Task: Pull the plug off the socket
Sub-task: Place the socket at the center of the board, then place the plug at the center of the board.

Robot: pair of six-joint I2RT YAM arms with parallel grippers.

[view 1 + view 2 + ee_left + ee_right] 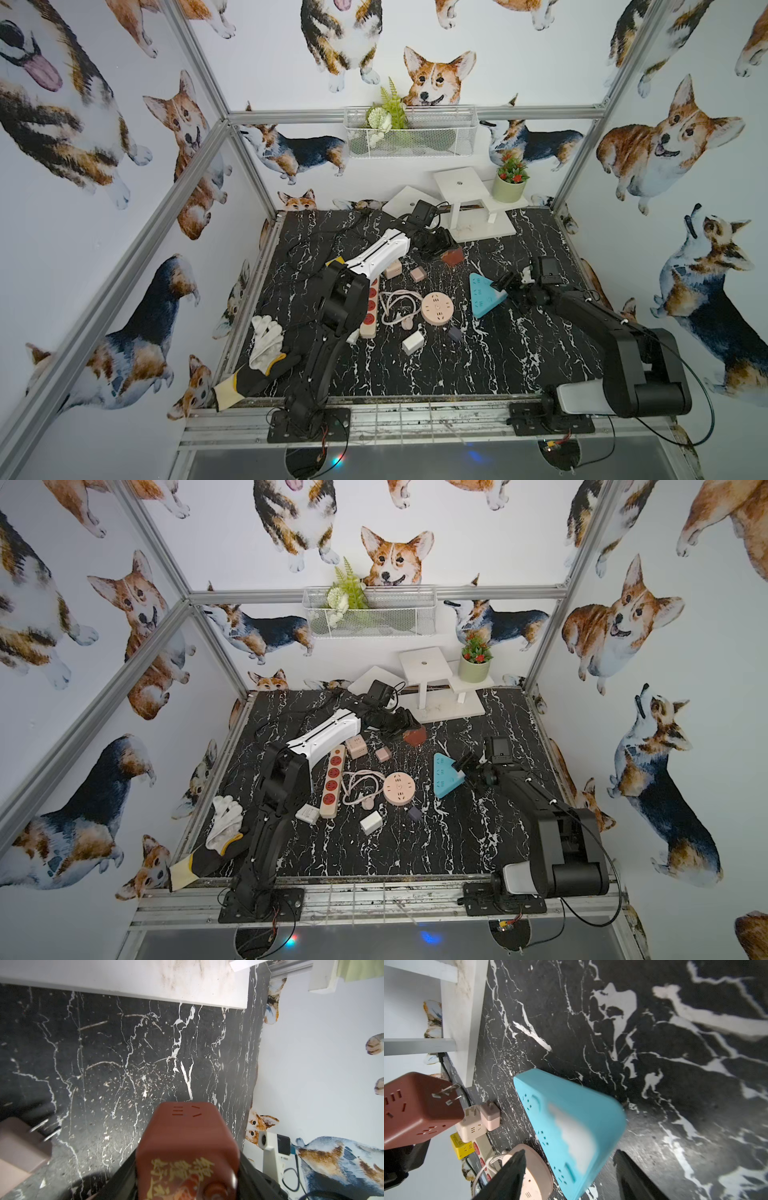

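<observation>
At the lower left of a top view, a pair of white and black-and-yellow work gloves (266, 345) lay at the edge of the black, white-veined marble tabletop (457, 365). Further in, near the middle of the frame, sat a small white rectangular charger block (413, 342). Beyond it was a round pink socket disc (437, 308), and to the left a long beige power strip with red outlets (332, 781) ran beside the left arm. Right of the disc lay the light blue triangular socket block (482, 293), with the right gripper (500, 284) at its right corner. In the right wrist view its two black fingers (508, 1174) were spread wide, one on each side of the blue block with a gap at both, so it gripped nothing. A white smear on the block's face was too blurred to make out. Above and left of that, near the centre of both top views, the left gripper (445, 250) was closed on the brown-red cube-shaped plug adapter (187, 1147), which was clamped by its sides between the black fingers. The cube was apart from the blue block, and its metal prongs (446, 1093) stood bare. Just left of the cube lay a beige cube adapter (392, 270) and a smaller pink one (417, 274). At the back, in the upper middle of the frame, stood a white two-step stand (459, 183) carrying a pale green pot of red flowers (509, 187). Above them a white wire basket (436, 137) holding green fern hung on the wall.
</observation>
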